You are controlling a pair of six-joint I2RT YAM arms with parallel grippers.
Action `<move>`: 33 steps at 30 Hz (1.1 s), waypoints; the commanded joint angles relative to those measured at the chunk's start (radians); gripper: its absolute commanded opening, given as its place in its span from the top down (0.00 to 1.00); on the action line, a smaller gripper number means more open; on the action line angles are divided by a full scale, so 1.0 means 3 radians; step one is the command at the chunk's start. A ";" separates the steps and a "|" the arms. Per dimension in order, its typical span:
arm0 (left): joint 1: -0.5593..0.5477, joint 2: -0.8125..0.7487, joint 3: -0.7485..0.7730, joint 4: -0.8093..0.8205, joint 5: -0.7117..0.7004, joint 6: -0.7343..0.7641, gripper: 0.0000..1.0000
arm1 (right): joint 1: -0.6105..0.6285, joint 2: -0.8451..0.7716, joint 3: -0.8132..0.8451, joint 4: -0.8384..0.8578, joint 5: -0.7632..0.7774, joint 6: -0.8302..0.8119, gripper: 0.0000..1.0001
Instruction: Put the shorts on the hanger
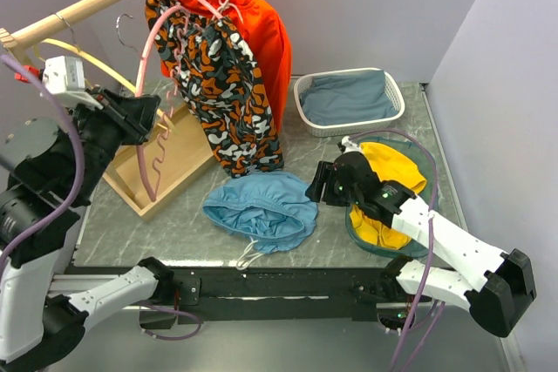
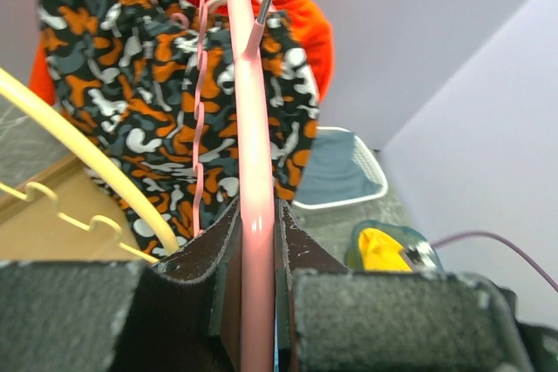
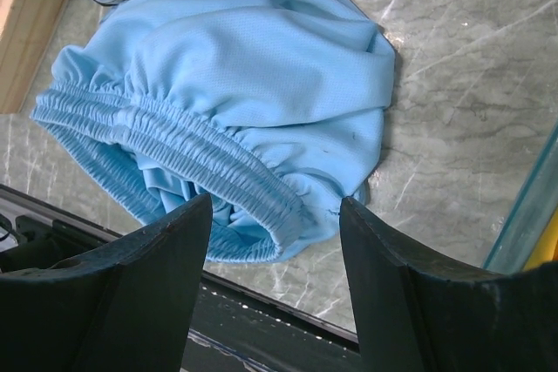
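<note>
Shorts (image 1: 261, 209), sky-blue, one pair: you have them crumpled on the worktop (image 1: 174, 228), near its middle front, just below the hanging camouflage shorts (image 1: 222, 98). The gathered waistband faces the near edge and a white drawstring (image 1: 248, 254) loops out past it. The legs are bunched under, so you cannot make out how they lie.

- Worktop, grey marbled: the arm bases cover its near edge.
- Wooden rail (image 1: 96, 2), upper left: the picture's edges cut off both ends.
- Orange garment (image 1: 266, 32), on the rail: largely hidden behind the camouflage shorts.
- Wooden tray (image 1: 183, 163), under the rail: your left arm hides its far end.
- White basket (image 1: 349, 128), far right: it holds a grey-blue cloth (image 1: 349, 98).
- Teal tub (image 1: 370, 243), right: it holds a yellow cloth (image 1: 392, 167) and your right arm covers part of it.
- Hanger (image 1: 139, 163), pink, standing on end at the left: your left hand (image 1: 150, 119) is clamped narrow on it and hides that stretch. The left wrist view shows it edge-on.
- Yellow hanger (image 1: 96, 63), behind your left arm: you see only part of it.
- Right hand (image 1: 316, 187): its fingers are spread wide and it holds nothing, just beside the shorts' right edge. In the right wrist view they frame the waistband, and you cannot tell whether they touch it.
</note>
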 commanded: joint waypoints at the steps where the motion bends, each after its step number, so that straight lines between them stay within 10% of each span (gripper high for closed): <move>1: -0.0006 -0.0090 0.0128 0.0274 0.0497 0.0180 0.99 | 0.0059 -0.0022 -0.0074 0.0162 0.0102 -0.0033 0.32; 12: -0.0332 -0.0300 -0.0194 0.0555 0.1908 0.0145 0.99 | 0.0380 -0.0170 -0.0344 0.0259 0.0583 0.0217 0.34; 33: -0.0660 -0.0954 -0.1825 0.0173 0.2149 0.0196 0.99 | 0.1199 0.0300 -0.0810 0.0985 0.1028 0.0683 0.49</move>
